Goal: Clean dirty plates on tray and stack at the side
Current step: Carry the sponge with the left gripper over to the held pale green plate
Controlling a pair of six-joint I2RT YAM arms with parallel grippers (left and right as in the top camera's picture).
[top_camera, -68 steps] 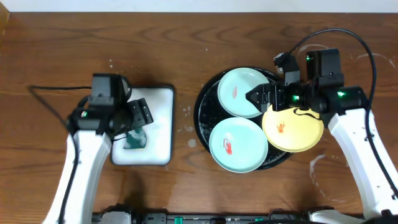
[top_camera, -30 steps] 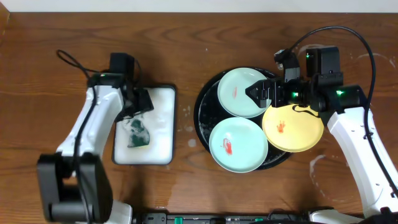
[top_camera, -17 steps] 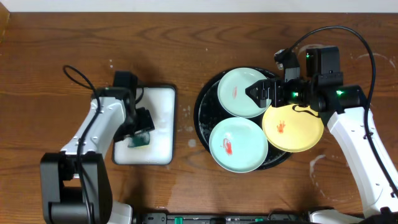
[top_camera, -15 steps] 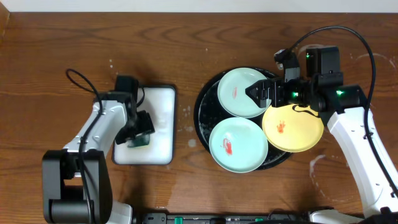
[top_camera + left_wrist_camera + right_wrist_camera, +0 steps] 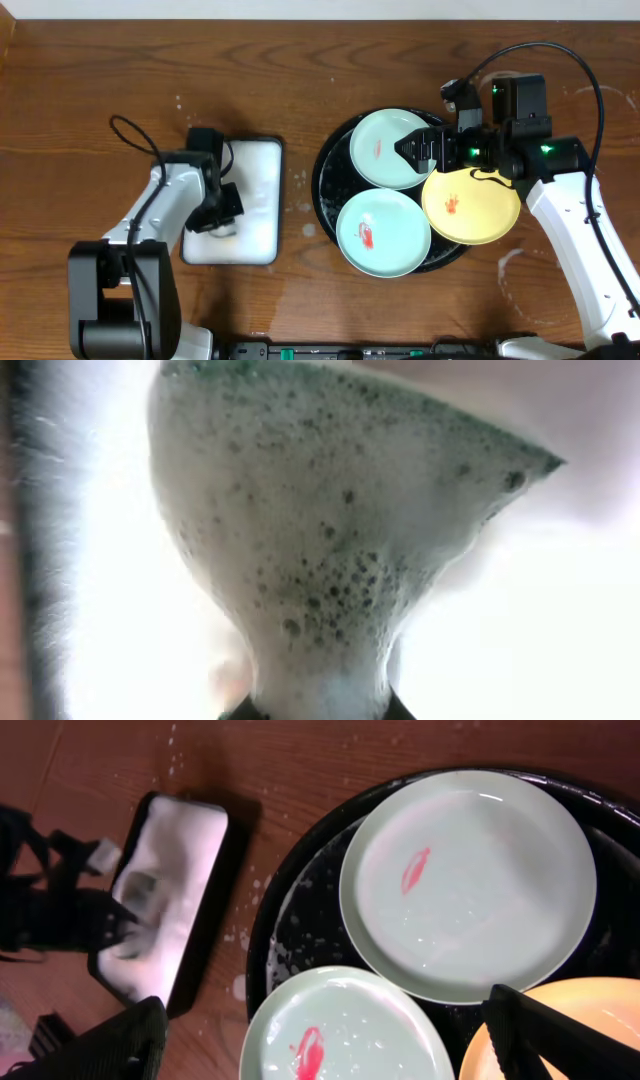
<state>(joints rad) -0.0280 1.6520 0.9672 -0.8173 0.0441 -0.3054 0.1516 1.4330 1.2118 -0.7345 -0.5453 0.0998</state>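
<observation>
Plates with red smears sit at the black tray point(image 5: 325, 185): back green plate point(image 5: 390, 148) and front green plate point(image 5: 382, 232) lie inside it, and the yellow plate point(image 5: 470, 205) overhangs its right rim. The right hand point(image 5: 412, 152) hovers over them, fingers spread wide. The left hand point(image 5: 222, 210) pinches a foamy sponge point(image 5: 330, 540) down in the white tray point(image 5: 255, 200) on the desk point(image 5: 300, 70).

No text, label, brand or number is showing readably in any view. Red marks on the upper mint plate point(image 5: 390, 148), lower mint plate point(image 5: 383, 232) and yellow plate point(image 5: 470, 205), right of frame centre, are reading as smears, not characters.
</observation>
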